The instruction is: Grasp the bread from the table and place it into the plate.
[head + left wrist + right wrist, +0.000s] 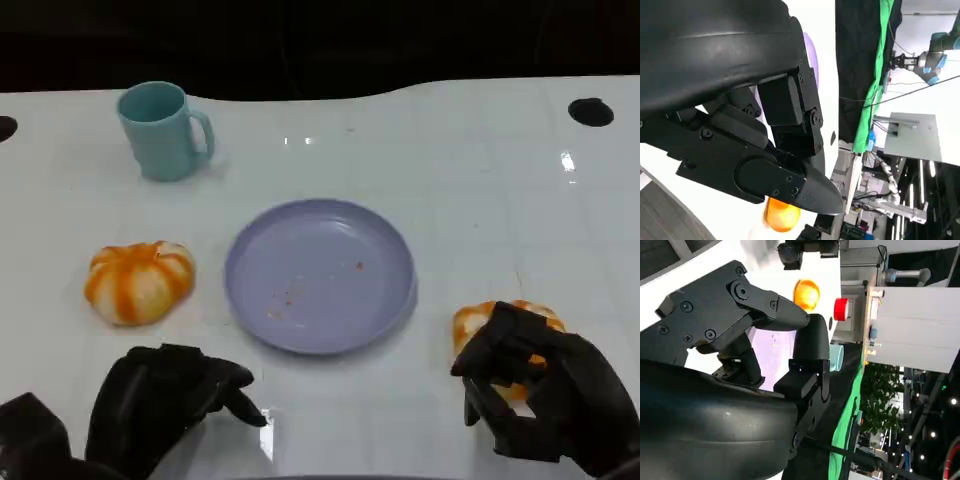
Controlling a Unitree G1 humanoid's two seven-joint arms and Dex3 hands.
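Right of the plate [255, 330] the right hand [535, 390] is curled over the bread [480, 322], grip unclear, so next comes opening the hand.

robot lab, green backdrop [875, 95], another robot arm [927, 62], cables

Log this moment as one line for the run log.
right hand: over bread, grasp unclear | left hand: above table, holding nothing | plate: no bread yet

left robot hand [165, 400] curled, right robot hand [540, 390] curled
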